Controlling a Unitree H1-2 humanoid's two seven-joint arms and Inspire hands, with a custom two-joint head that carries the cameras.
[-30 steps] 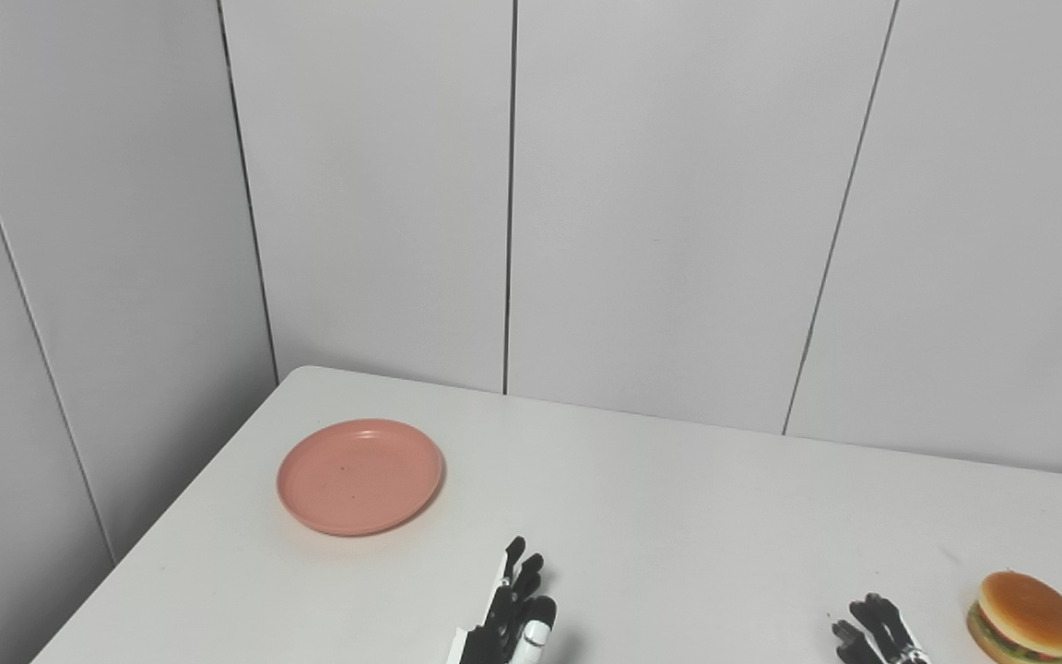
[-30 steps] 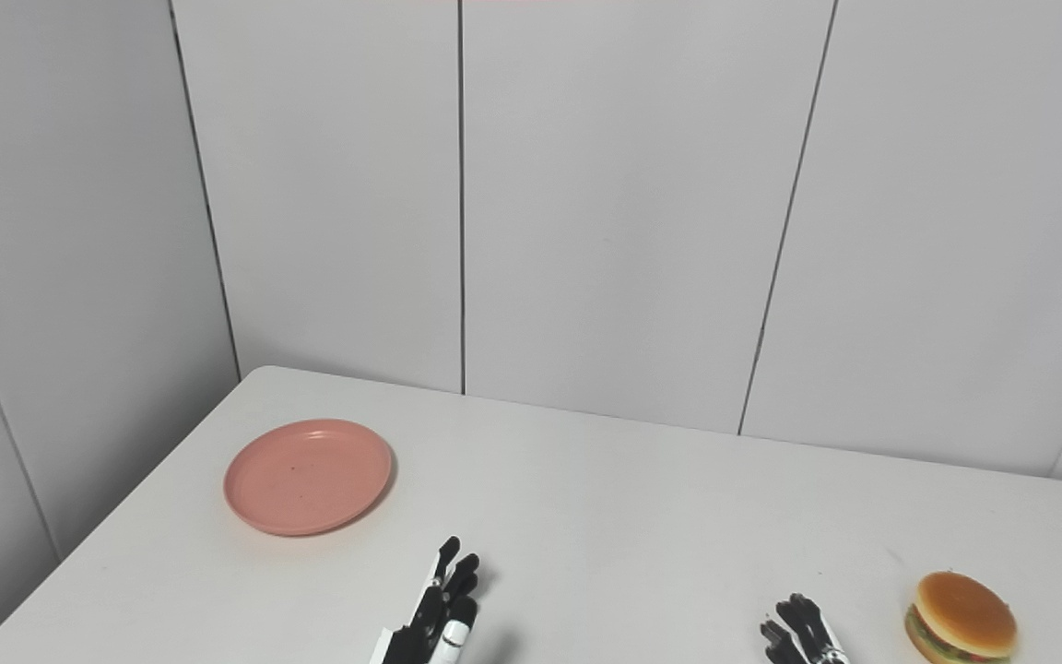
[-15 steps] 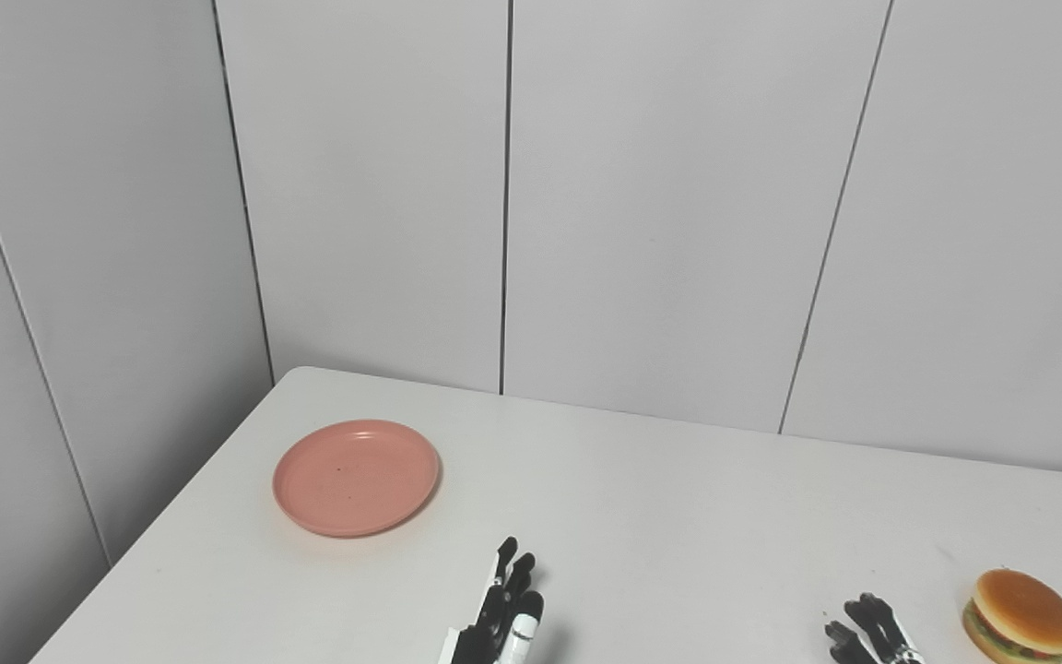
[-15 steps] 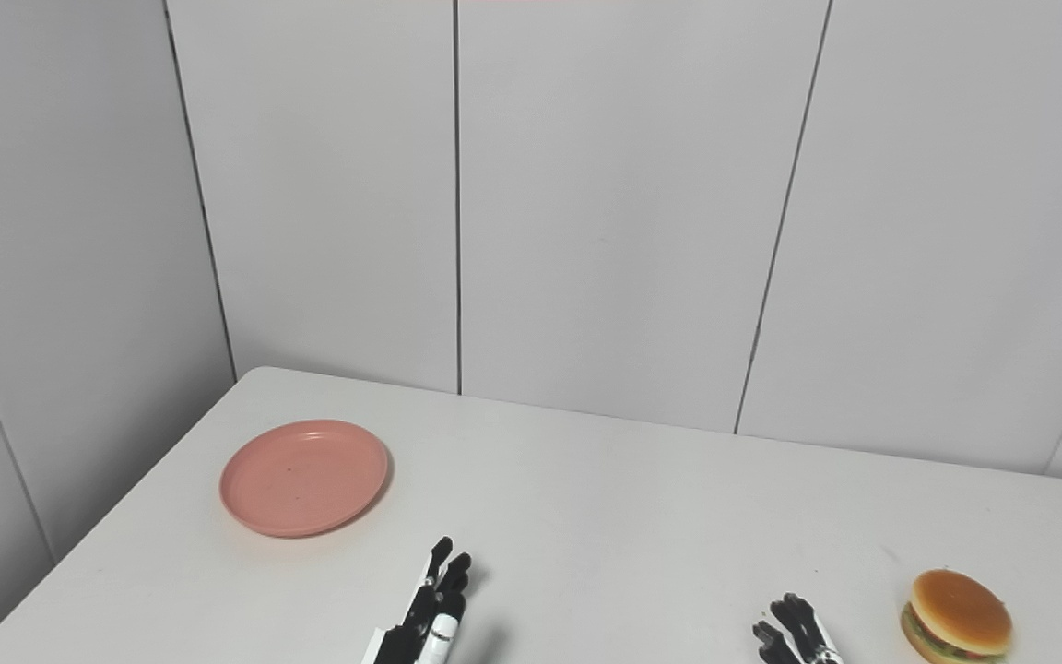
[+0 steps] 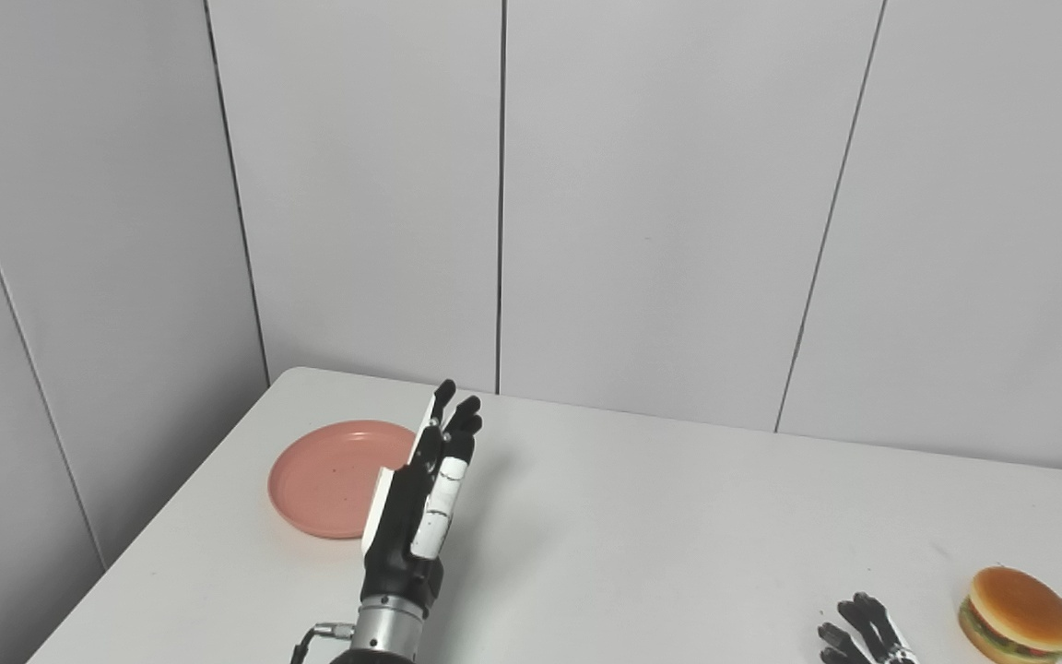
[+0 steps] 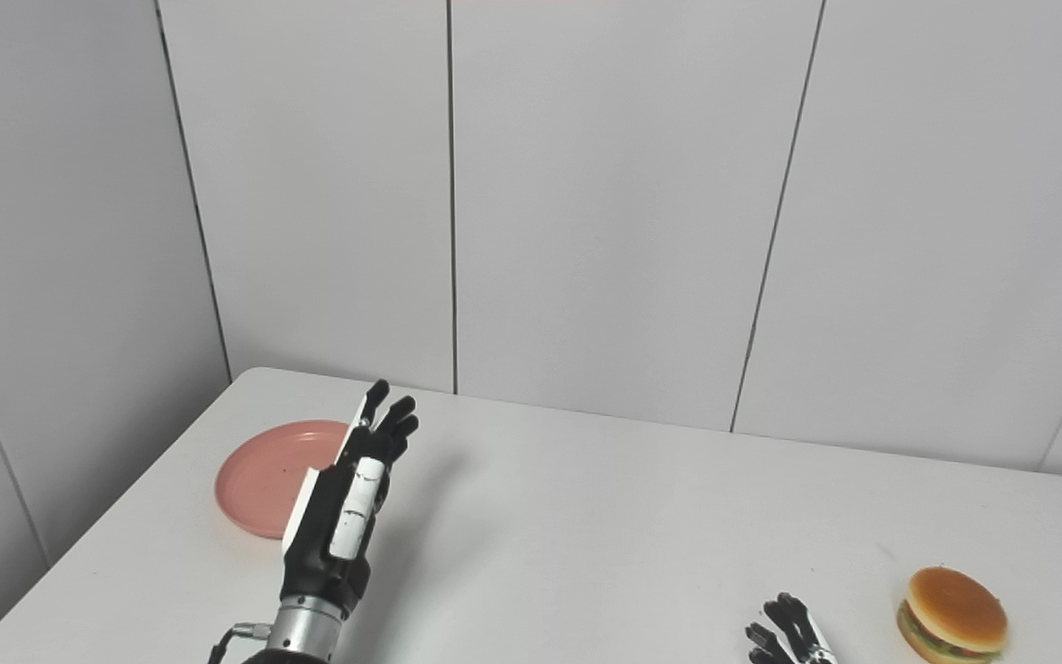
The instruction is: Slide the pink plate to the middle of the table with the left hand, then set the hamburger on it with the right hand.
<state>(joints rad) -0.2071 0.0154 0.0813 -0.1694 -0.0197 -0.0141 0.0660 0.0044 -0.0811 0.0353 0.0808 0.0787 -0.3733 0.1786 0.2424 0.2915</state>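
The pink plate (image 5: 328, 475) lies on the white table (image 5: 660, 535) near its far left corner. My left hand (image 5: 420, 498) is raised above the table, open with fingers straight and together, edge-on, and it covers the plate's right rim. Whether it touches the plate I cannot tell. The hamburger (image 5: 1018, 613) sits at the front right of the table. My right hand (image 5: 863, 632) is low at the bottom edge, left of the hamburger and apart from it, fingers spread and empty. The plate (image 6: 268, 475), left hand (image 6: 347, 503) and hamburger (image 6: 953, 613) also show in the right eye view.
Grey wall panels (image 5: 660, 203) stand close behind the table's far edge and along its left side. The table's left edge (image 5: 153, 544) runs just beyond the plate.
My left hand has risen from the bottom edge and moved forward and left, up to the plate's right rim. The right hand, plate and hamburger stay put. The camera has shifted slightly.
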